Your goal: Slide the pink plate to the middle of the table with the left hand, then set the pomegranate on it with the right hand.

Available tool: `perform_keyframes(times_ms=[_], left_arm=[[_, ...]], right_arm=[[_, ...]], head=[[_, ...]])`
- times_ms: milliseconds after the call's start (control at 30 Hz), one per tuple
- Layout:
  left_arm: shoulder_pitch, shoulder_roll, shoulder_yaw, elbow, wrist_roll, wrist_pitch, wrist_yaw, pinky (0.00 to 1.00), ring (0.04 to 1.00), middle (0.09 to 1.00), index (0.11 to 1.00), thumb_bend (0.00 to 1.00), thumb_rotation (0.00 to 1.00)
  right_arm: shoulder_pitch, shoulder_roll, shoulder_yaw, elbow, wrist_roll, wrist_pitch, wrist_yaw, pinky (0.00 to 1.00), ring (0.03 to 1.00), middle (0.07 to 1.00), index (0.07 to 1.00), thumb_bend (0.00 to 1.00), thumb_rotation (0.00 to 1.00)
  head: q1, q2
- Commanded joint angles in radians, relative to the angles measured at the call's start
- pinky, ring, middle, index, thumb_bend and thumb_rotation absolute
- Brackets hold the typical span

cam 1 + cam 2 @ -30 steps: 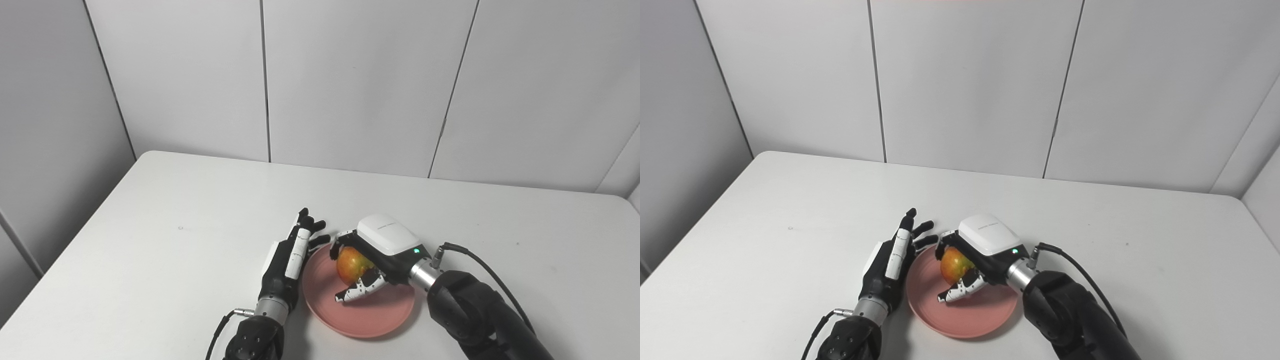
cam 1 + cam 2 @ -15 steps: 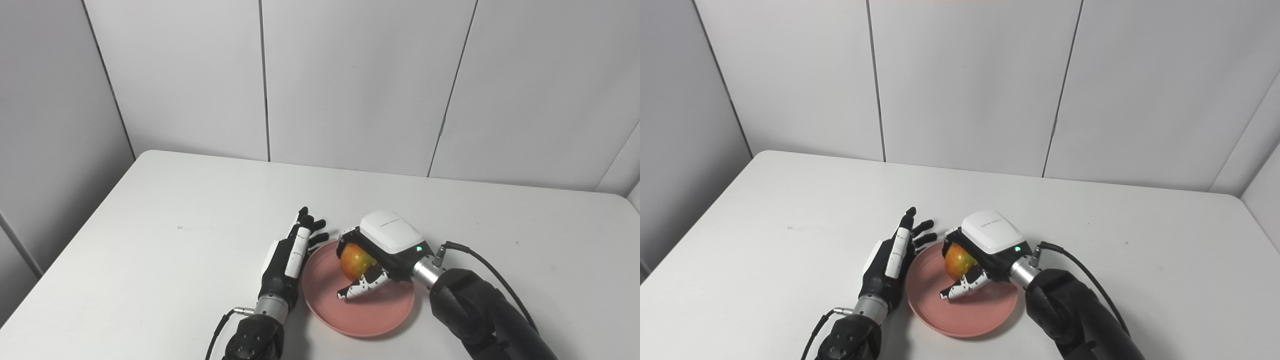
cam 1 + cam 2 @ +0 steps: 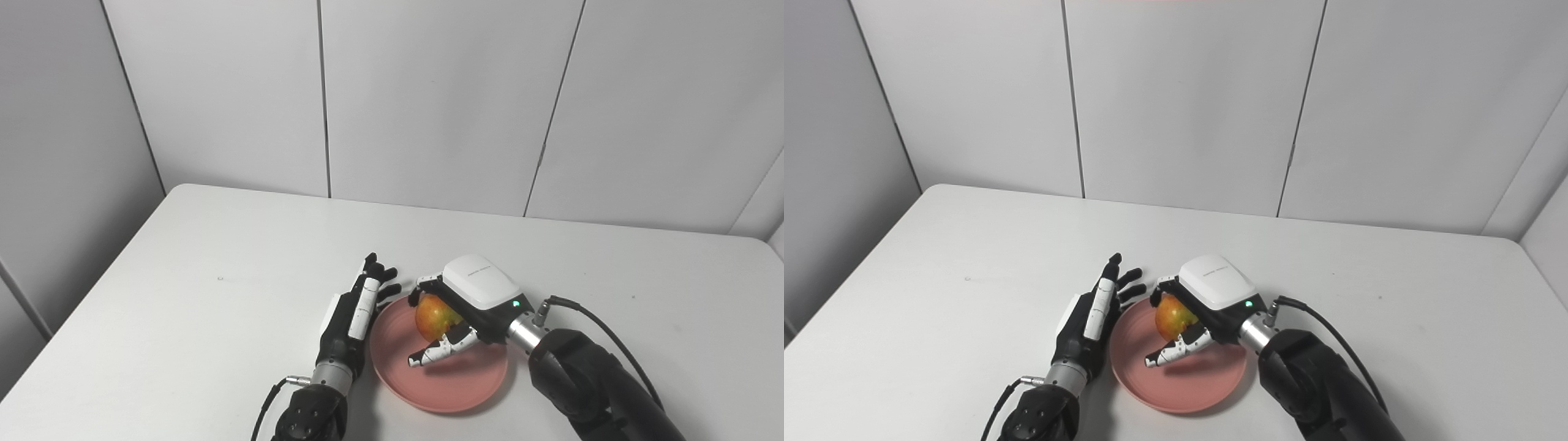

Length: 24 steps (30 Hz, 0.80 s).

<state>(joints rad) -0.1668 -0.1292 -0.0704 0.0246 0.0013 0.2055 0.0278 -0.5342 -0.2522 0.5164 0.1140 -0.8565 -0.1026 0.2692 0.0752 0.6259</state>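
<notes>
One pomegranate (image 3: 432, 315) over pink plate (image 3: 450, 387)

— How is the left hand (image 3: 349, 321) built?
— A black frame is seen, with white plates set along the back and one finger, and black fingertips. A silver ring is fitted at the wrist, and a thin black cable with a metal plug is led out beside it. The left forearm (image 3: 309, 419) is cased in matte black.

— And the right hand (image 3: 468, 306)?
— Its back is covered by a glossy white shell (image 3: 1216, 282) bearing small grey lettering, too small to be read. A green light (image 3: 516, 302) is lit at the shell's rear edge. The fingers (image 3: 438, 352) are white with black dots. A silver cuff and a black cable (image 3: 1323, 331) are joined to a bulky black forearm.
</notes>
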Motion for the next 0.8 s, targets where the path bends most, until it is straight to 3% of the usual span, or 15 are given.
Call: perform_keyframes(times_ms=[0, 167, 300, 600, 767], left_arm=[[-0.04, -0.008, -0.004, -0.004, 0.001, -0.04, -0.002, 0.78, 0.838, 0.891, 1.0, 0.95, 0.97], [-0.042, -0.006, -0.004, 0.0, -0.002, -0.041, -0.005, 0.81, 0.888, 0.914, 1.0, 0.93, 0.98], [-0.042, -0.01, 0.0, 0.0, -0.008, -0.044, -0.006, 0.82, 0.884, 0.91, 1.0, 0.92, 0.97], [-0.041, -0.009, 0.0, -0.007, -0.006, -0.03, -0.004, 0.79, 0.883, 0.908, 1.0, 0.93, 0.97], [-0.042, -0.009, -0.002, -0.012, 0.005, -0.021, 0.002, 0.79, 0.847, 0.9, 1.0, 0.96, 0.97]], right_arm=[[-0.024, -0.009, -0.025, -0.043, 0.022, -0.056, -0.048, 0.44, 0.508, 0.568, 0.623, 0.83, 0.73], [-0.016, -0.013, -0.035, -0.057, 0.016, -0.093, -0.095, 0.54, 0.605, 0.644, 0.667, 0.85, 0.81], [-0.015, -0.013, -0.039, -0.06, 0.005, -0.093, -0.102, 0.58, 0.652, 0.688, 0.678, 0.85, 0.81], [-0.011, -0.016, -0.048, -0.049, 0.017, -0.096, -0.108, 0.6, 0.667, 0.708, 0.689, 0.84, 0.79], [0.0, -0.007, -0.087, -0.04, 0.049, -0.099, -0.146, 0.54, 0.641, 0.703, 0.69, 0.83, 0.77]], head=[[0.0, 0.0], [0.0, 0.0], [0.0, 0.0], [-0.001, 0.003], [-0.004, 0.004]])
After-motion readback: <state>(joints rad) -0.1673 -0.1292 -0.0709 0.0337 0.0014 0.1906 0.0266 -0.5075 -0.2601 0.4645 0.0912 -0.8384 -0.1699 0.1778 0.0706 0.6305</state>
